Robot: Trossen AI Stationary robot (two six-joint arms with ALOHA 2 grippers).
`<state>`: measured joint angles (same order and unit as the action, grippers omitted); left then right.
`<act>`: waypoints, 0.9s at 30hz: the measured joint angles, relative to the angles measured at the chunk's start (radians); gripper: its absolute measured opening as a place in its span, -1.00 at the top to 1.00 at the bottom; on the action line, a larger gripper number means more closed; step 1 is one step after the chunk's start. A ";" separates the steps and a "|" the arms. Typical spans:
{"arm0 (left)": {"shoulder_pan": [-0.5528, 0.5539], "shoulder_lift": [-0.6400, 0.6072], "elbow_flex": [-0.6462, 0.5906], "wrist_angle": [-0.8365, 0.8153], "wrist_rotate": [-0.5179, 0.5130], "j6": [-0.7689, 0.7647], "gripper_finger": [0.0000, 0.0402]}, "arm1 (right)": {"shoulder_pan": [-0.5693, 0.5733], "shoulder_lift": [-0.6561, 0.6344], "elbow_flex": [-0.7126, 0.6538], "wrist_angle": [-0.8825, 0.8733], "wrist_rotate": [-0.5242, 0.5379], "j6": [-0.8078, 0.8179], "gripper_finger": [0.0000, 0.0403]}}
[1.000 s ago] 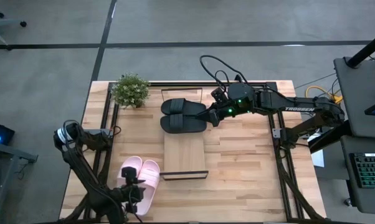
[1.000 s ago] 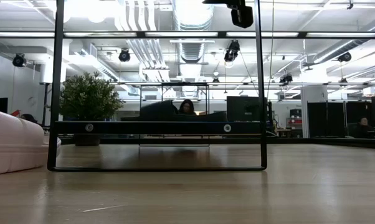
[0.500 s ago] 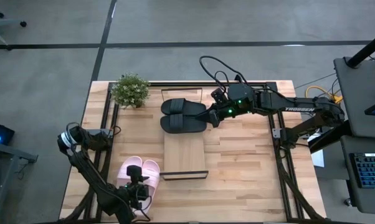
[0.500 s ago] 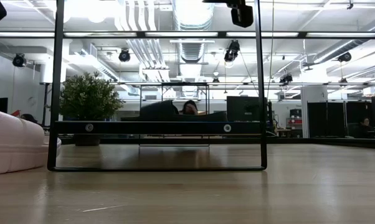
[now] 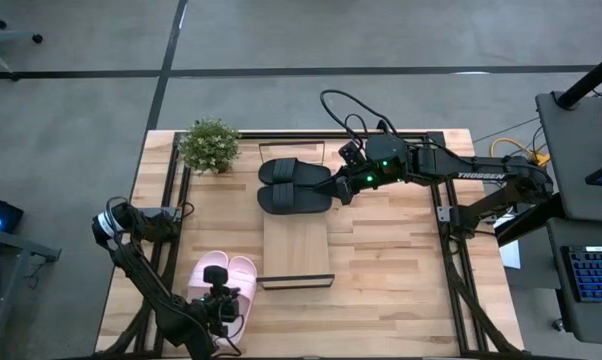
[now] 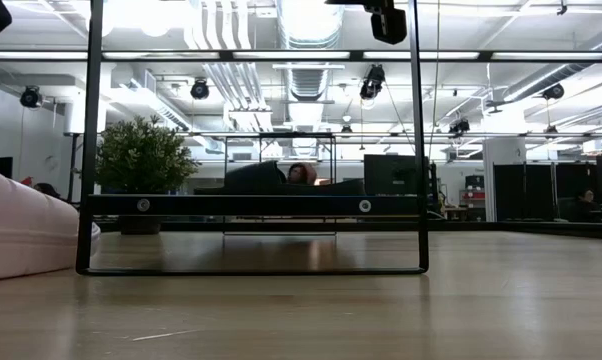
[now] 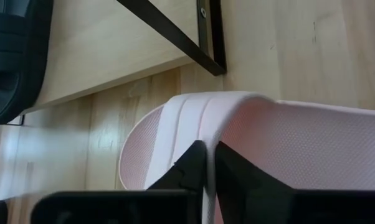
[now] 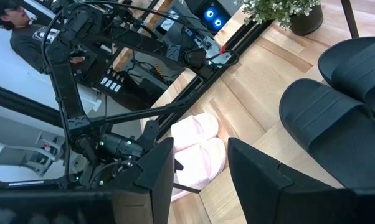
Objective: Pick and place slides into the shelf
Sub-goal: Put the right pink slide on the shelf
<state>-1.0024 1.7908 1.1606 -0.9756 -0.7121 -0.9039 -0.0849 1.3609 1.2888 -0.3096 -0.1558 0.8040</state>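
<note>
Two pale pink slides [image 5: 219,277] lie side by side, soles down, on the table near its near left corner. My left gripper [image 5: 228,305] is at their middle, shut on one of them [image 7: 194,118]. Two black slides [image 5: 293,185] lie across the far end of the light-wood shelf [image 5: 296,250]. My right gripper [image 5: 341,186] stands open just to their right, with nothing between its fingers [image 8: 200,180]. The low view shows one pink slide [image 6: 21,225] at the left, beside the shelf's dark frame [image 6: 251,270]. My left gripper pinches a thin pink edge [image 7: 207,163] of one pink slide between its two fingers; it looks like the edge of the strap. The fingers come from the table's near side, low over the slide. The slide's sole stays on the table.
A small potted plant [image 5: 210,146] stands at the table's far left corner. Dark frame rails run along the table's left edge [image 5: 171,215] and right edge [image 5: 443,215]. Bare wood lies right of the shelf [image 5: 391,270]. People sit in the room beyond [image 6: 301,172].
My left gripper has gone a little toward the table's right edge and settled over the middle of the pink slides. My right gripper and the black slides have kept still.
</note>
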 joint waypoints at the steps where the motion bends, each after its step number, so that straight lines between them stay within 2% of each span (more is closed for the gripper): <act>1: 0.000 0.000 0.000 0.000 -0.001 0.001 0.96 | 0.000 0.000 0.000 0.000 0.000 0.000 0.30; 7: 0.000 0.000 0.002 -0.001 0.000 0.006 0.99 | 0.000 0.000 0.000 0.000 0.001 0.000 0.30; 18: 0.000 -0.013 0.050 -0.013 0.000 0.133 0.99 | 0.000 0.000 0.000 0.000 0.001 -0.002 0.30; 27: -0.001 -0.113 0.075 -0.102 -0.055 0.132 1.00 | 0.000 0.000 0.000 0.000 0.001 -0.004 0.30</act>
<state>-1.0031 1.6780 1.2361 -1.0774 -0.7671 -0.7721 -0.0853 1.3609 1.2888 -0.3096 -0.1546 0.8000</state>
